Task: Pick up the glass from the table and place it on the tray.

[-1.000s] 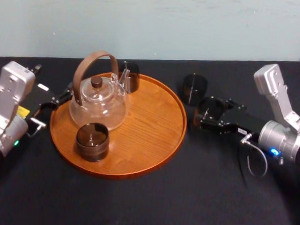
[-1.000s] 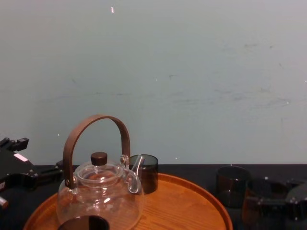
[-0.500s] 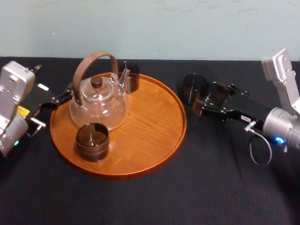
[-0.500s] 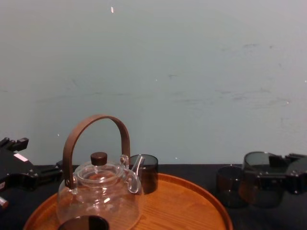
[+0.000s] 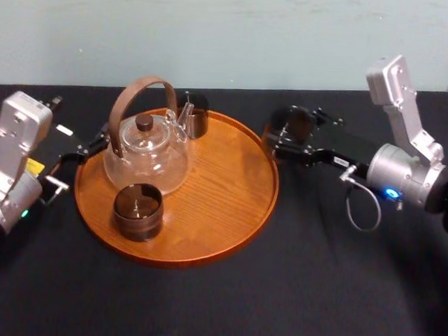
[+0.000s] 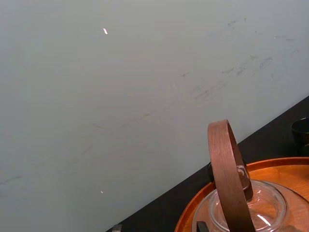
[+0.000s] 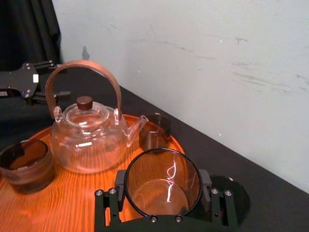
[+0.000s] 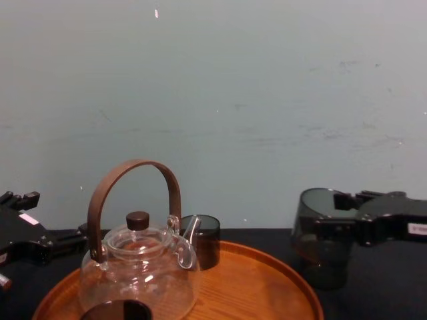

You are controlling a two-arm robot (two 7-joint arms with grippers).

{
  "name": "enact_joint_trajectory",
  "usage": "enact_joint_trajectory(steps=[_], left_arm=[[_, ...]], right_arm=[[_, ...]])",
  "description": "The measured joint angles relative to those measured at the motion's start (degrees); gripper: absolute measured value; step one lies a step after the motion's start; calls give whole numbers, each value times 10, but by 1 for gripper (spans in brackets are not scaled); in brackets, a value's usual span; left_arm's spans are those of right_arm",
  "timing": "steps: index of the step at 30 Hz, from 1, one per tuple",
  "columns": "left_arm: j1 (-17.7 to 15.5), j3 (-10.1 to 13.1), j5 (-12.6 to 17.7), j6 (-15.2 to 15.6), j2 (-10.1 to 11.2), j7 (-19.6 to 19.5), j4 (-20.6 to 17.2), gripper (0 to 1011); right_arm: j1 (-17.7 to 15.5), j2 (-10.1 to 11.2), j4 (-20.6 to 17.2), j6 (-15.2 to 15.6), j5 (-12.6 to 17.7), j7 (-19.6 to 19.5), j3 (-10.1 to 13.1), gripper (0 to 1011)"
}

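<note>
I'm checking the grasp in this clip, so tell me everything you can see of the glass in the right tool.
The glass is a short, straight-sided tumbler of smoky, see-through dark glass, and it is empty. It stands upright with its mouth up, clamped at its sides between the fingers of the right tool. Nothing else touches it. It is held clear of the table, at the right rim of the tray. The left tool sits parked left of the tray.
</note>
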Motion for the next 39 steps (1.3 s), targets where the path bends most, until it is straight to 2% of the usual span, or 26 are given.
enact_joint_trajectory(steps=[14, 27, 39], left_arm=[[0, 0, 0, 0, 0, 0, 0, 1001], [0, 0, 0, 0, 0, 0, 0, 1001], [0, 0, 0, 0, 0, 0, 0, 1001]], right_arm=[[29, -35, 41, -8, -13, -11, -21, 904], [55, -69, 96, -38, -40, -13, -38, 905], [72, -90, 141, -63, -68, -6, -52, 904]])
